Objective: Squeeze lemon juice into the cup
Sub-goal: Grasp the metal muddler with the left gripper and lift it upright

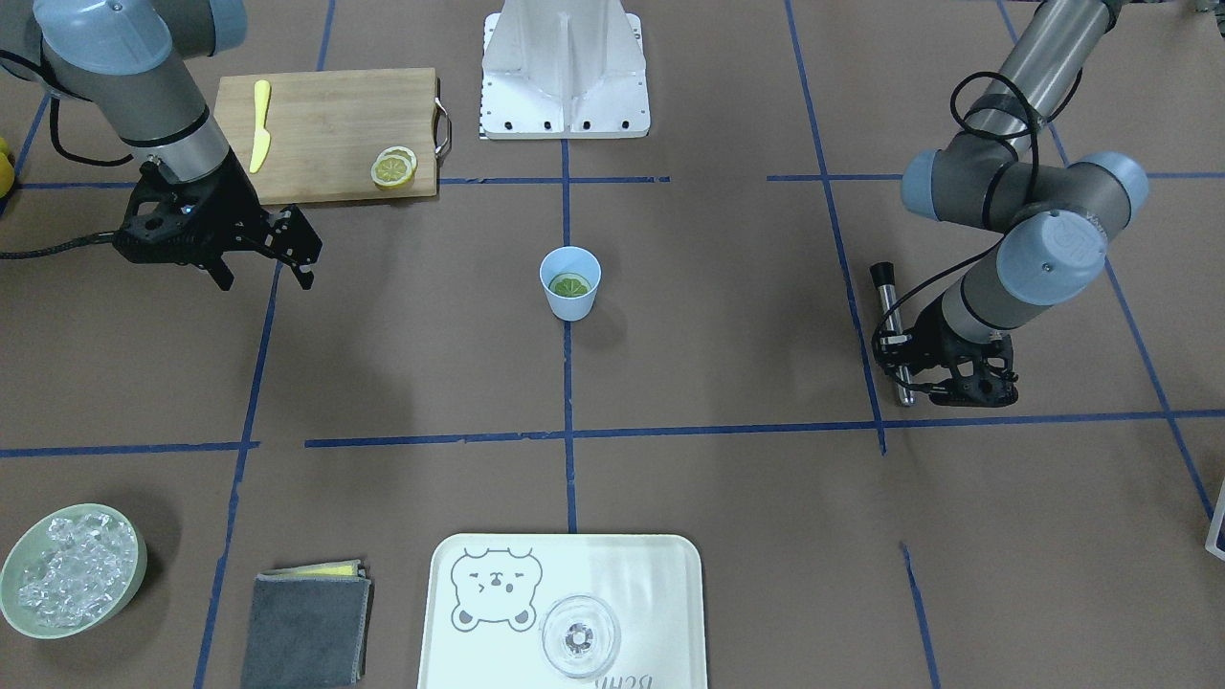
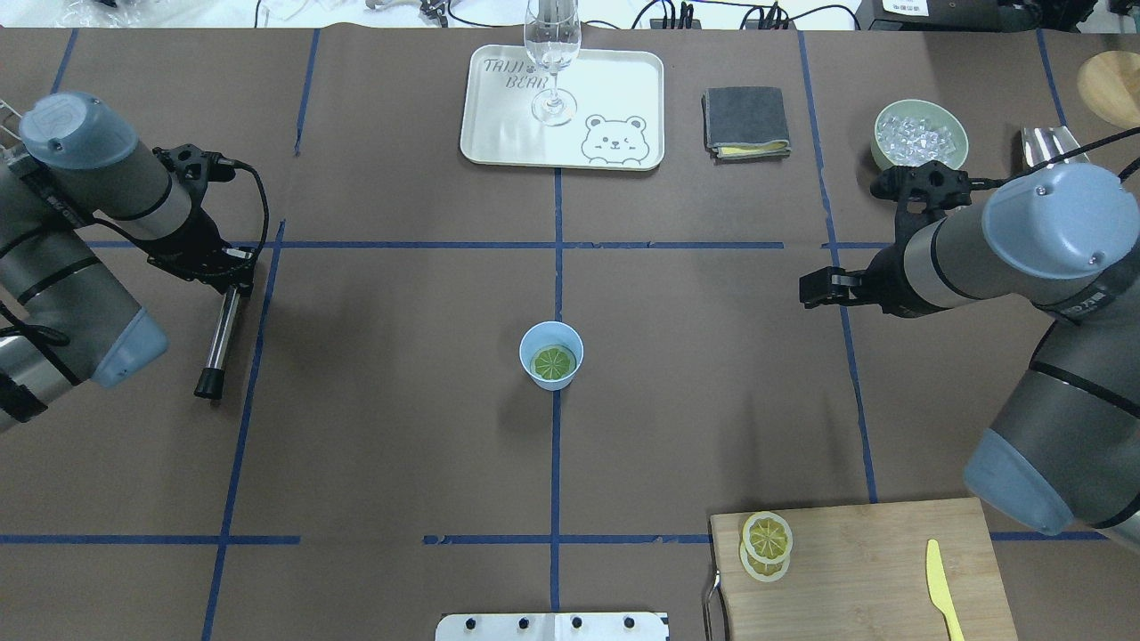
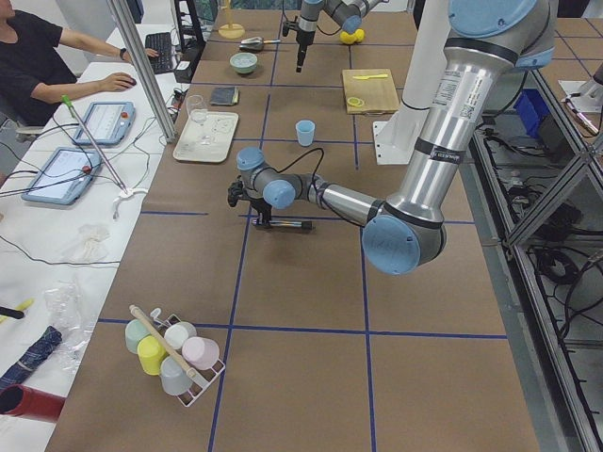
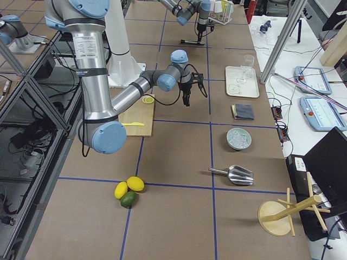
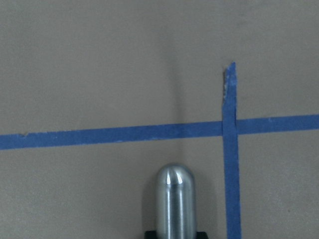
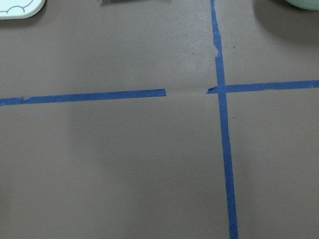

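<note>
lemon (image 1: 570,284) lying flat inside cup (image 1: 570,308), mid surface (image 1: 727,364). right end effector (image 1: 266,277) jaws apart, empty, beside cutting board (image 1: 335,110). left end effector (image 1: 914,383) looks clamped on metal rod (image 1: 888,316), fingers mostly hidden tbh.

Lemon slice (image 2: 552,362) in the cup (image 2: 533,336)
The light blue cup is stood upright mid-bench (image 2: 401,427); the thin round slice is laid flat inside it.
</note>
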### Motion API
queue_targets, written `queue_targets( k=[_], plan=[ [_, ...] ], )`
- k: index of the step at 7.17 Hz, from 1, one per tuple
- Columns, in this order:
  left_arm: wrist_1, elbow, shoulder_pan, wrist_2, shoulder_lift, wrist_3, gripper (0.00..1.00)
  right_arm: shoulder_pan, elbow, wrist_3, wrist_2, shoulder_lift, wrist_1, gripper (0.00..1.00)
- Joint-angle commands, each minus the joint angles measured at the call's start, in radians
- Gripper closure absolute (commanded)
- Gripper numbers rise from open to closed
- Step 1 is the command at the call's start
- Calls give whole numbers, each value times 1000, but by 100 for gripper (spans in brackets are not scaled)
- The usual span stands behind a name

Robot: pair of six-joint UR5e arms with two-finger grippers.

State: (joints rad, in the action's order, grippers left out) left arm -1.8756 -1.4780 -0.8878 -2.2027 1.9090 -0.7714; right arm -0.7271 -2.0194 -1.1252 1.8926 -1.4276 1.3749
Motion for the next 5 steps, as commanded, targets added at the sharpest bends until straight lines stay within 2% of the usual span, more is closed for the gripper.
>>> queue_targets(
  k=[1, 2, 3, 4, 5],
  plan=[
    [36, -150, -28, -2, -14, -2, 100, 0, -4, -1, -1, 1, 0, 0],
    [82, -267, -57, 3, -42, -20, 100, 0, -5, -1, -3, 6, 0, 0],
    [75, -335, -57, 70, -42, -95, 100, 0, -7, -2, -4, 9, -2, 0],
    [69, -402, -42, 210, -33, -191, 100, 0, -5, -2, -7, 12, -2, 0],
    [38, -473, -4, 237, -33, -207, 100, 1, -7, -2, -7, 13, -3, 0]
  ],
)
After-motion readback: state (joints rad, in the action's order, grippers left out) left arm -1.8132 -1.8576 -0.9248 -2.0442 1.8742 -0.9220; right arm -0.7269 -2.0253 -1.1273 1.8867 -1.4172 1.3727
